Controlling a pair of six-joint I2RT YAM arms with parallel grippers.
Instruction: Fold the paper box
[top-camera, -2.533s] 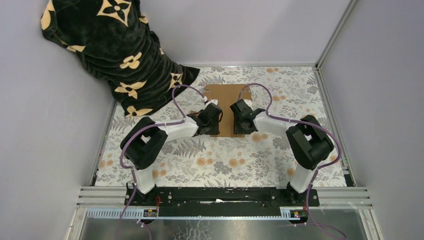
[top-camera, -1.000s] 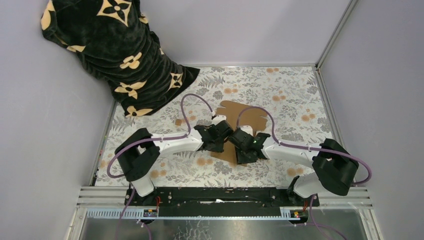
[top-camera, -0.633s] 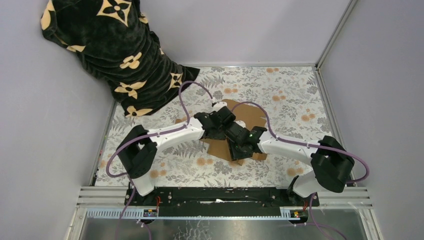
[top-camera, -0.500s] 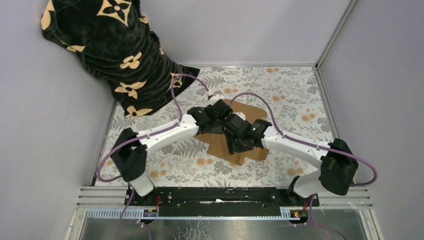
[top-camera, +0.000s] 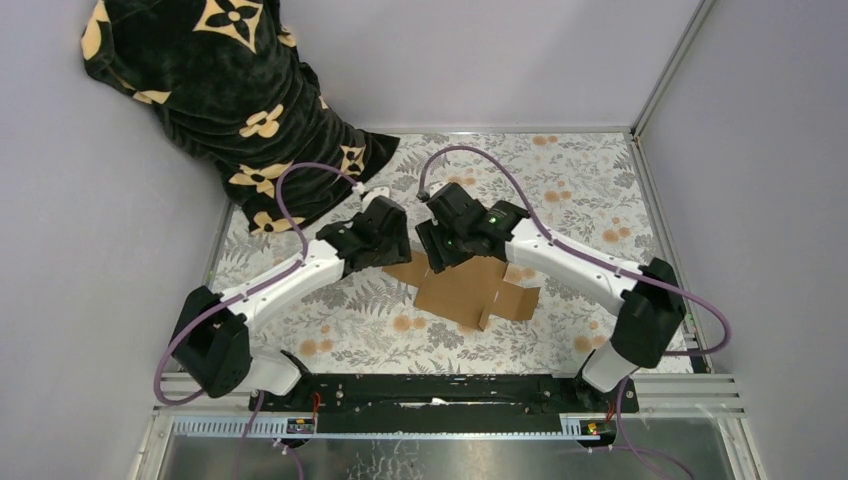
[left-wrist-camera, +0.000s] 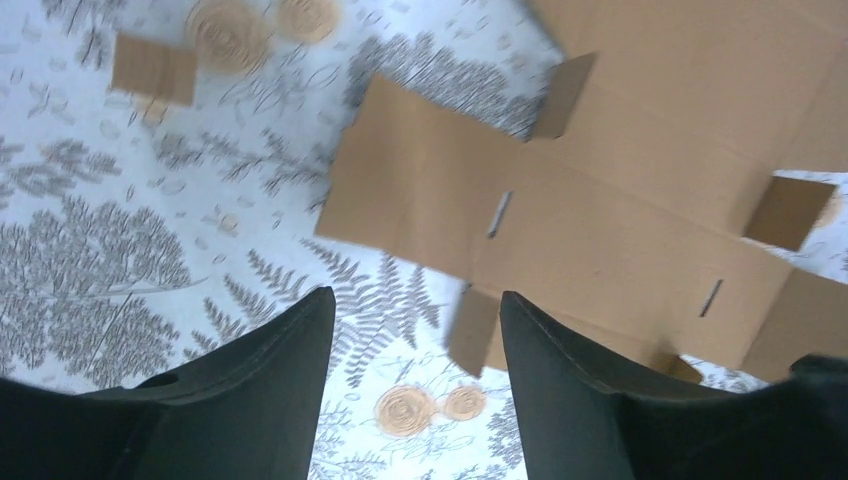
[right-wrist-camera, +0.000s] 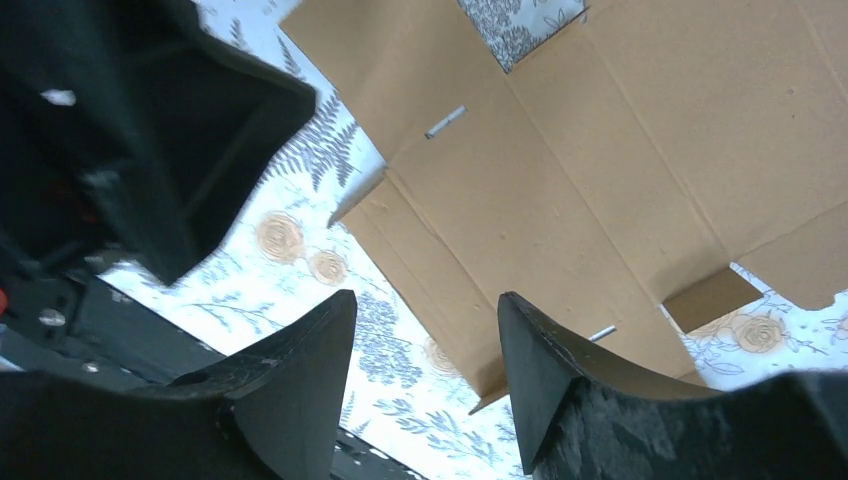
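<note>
The paper box (top-camera: 468, 292) is a flat brown die-cut cardboard sheet with flaps and slits, lying on the floral table cover a little right of centre. My left gripper (top-camera: 398, 255) hangs open above the sheet's far left corner, holding nothing. My right gripper (top-camera: 436, 262) hangs open just beside it, over the sheet's far edge, also holding nothing. In the left wrist view the sheet (left-wrist-camera: 560, 190) lies below and beyond the open gripper (left-wrist-camera: 415, 325). In the right wrist view the sheet (right-wrist-camera: 600, 170) spreads under the open gripper (right-wrist-camera: 425, 315), and the left arm (right-wrist-camera: 140, 120) shows at upper left.
A black blanket with tan flowers (top-camera: 230, 110) is heaped in the far left corner. A small loose cardboard scrap (left-wrist-camera: 152, 68) lies on the cover left of the sheet. Grey walls close in the sides and back. The arms' base rail (top-camera: 450, 388) runs along the near edge.
Both grippers have opened wider, let go of the sheet and risen away toward the left. The sheet, dragged nearer and turned earlier, now lies flat and uncovered.
</note>
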